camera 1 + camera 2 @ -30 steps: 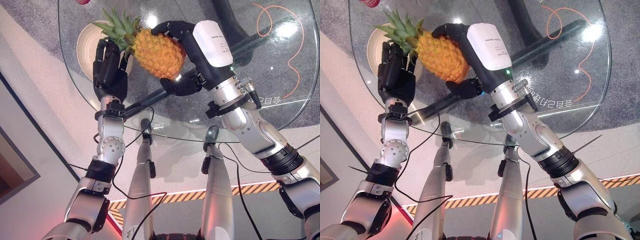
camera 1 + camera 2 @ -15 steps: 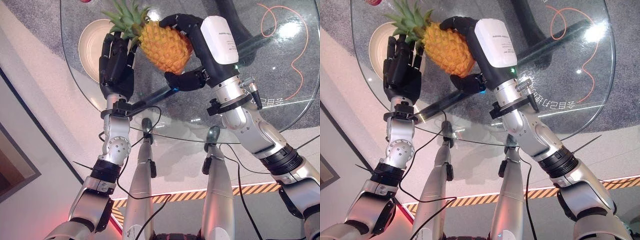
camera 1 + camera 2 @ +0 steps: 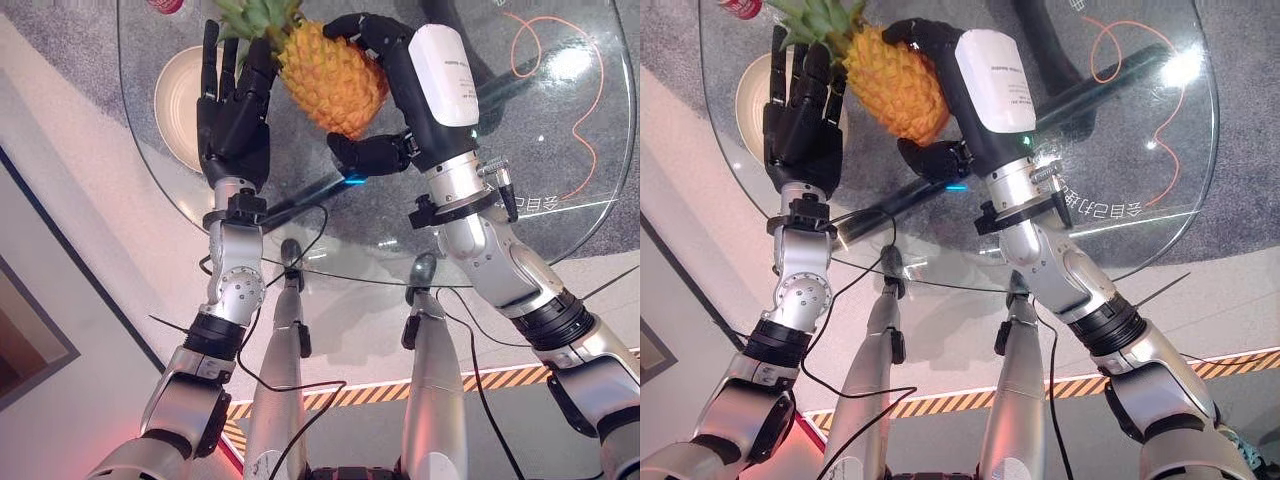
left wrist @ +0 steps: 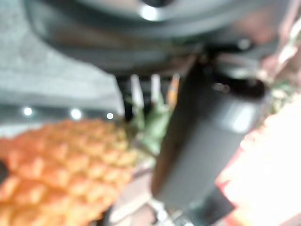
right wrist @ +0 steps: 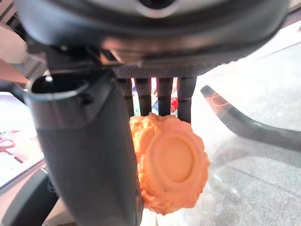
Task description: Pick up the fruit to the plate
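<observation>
Fingers of right hand (image 3: 395, 90) curled round orange, knobbly pineapple (image 3: 330, 80) — left hand (image 3: 232, 120) fingers straight.

Glass table (image 3: 560, 150) ahead. Plate (image 3: 178, 90) on table at far left. Pineapple (image 3: 335, 80) held above table, just right of plate, leafy crown toward plate side. Right hand (image 3: 395, 95) wrapped round pineapple from right, thumb at near side. Left hand (image 3: 232, 110) left of pineapple, partly over plate, fingers straight beside crown. Can (image 3: 740, 8) at far left edge, beyond plate.
</observation>
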You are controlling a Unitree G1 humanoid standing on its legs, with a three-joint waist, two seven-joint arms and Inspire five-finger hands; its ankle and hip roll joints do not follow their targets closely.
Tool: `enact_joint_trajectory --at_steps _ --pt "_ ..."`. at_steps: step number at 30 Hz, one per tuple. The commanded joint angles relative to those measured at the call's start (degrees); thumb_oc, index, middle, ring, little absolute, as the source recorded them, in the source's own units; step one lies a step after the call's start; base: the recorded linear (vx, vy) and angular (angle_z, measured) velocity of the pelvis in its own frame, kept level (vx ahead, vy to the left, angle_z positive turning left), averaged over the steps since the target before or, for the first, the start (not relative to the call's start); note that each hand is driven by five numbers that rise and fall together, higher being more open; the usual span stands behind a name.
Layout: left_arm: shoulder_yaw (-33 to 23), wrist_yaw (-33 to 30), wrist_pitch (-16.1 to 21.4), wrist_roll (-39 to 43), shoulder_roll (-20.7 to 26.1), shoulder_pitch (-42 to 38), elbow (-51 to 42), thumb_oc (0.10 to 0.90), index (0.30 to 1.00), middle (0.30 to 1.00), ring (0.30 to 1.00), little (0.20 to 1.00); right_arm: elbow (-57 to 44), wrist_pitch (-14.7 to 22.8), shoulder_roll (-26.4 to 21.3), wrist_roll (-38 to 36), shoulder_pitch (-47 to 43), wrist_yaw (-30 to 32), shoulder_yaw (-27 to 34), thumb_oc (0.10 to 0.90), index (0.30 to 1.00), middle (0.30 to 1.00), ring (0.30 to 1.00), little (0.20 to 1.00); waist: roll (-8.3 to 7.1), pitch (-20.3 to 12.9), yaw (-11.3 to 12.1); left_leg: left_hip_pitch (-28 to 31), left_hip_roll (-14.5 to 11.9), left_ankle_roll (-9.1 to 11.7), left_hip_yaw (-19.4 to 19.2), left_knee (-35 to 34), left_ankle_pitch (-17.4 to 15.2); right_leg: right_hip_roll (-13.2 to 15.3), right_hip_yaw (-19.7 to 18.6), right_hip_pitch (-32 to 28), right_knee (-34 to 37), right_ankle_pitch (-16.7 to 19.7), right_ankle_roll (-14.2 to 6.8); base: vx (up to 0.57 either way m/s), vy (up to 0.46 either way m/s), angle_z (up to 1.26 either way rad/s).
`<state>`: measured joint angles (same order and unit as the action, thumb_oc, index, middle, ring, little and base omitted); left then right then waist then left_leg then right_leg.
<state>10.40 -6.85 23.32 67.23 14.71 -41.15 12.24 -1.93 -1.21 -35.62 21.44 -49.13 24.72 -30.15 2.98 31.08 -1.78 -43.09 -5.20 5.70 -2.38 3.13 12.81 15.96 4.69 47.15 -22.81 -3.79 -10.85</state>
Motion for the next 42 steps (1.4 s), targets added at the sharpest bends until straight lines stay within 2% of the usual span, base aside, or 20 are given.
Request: enact_joint_trajectory --at_steps 1,27,35,42 --pt "1.47 0.33 1.92 -4.65 -0.31 -6.2 -4.51 0.8 0.9 0.9 0.9 0.9 -8.89 7.88 4.54 3.21 -9.44 5.96 3.79 0.1 0.3 0.3 0.3 0.2 -1.71 -1.28 1.52 0.38 -1.81 1.48 1.29 2.73 -4.55 -0.61 2.51 -4.44 12.87 11.19 -0.34 0.0 0.0 0.0" --pt "-1.03 -8.1 4.89 -9.36 -1.45 -6.01 -2.44 0.8 0.9 0.9 0.9 0.9 -7.69 7.66 5.04 3.7 -8.96 7.23 4.94 0.1 0.3 0.3 0.3 0.2 -1.77 -1.28 1.59 0.07 -1.79 1.71 1.54 3.24 -5.11 -0.72 2.4 -4.23 12.21 10.34 -0.38 0.0 0.0 0.0" --pt "-1.02 -5.09 5.46 -7.61 -1.73 -6.01 -2.81 0.8 0.9 0.9 0.9 0.9 -7.93 8.29 5.58 3.86 -8.74 4.88 4.69 0.1 0.3 0.3 0.3 0.2 -1.79 -1.28 1.58 -0.12 -1.78 1.75 1.62 3.47 -5.17 -0.79 2.37 -4.01 11.91 10.2 -0.34 0.0 0.0 0.0" --pt "-0.71 0.53 6.1 -3.43 -1.67 -5.99 -3.73 0.8 0.9 0.9 0.9 0.9 -8.0 8.15 5.08 3.67 -8.65 2.49 3.37 0.1 0.3 0.3 0.3 0.2 -1.73 -1.28 1.6 -0.16 -1.77 1.77 1.62 3.56 -5.21 -0.72 2.36 -3.9 11.79 10.17 -0.29 0.0 0.0 0.0"
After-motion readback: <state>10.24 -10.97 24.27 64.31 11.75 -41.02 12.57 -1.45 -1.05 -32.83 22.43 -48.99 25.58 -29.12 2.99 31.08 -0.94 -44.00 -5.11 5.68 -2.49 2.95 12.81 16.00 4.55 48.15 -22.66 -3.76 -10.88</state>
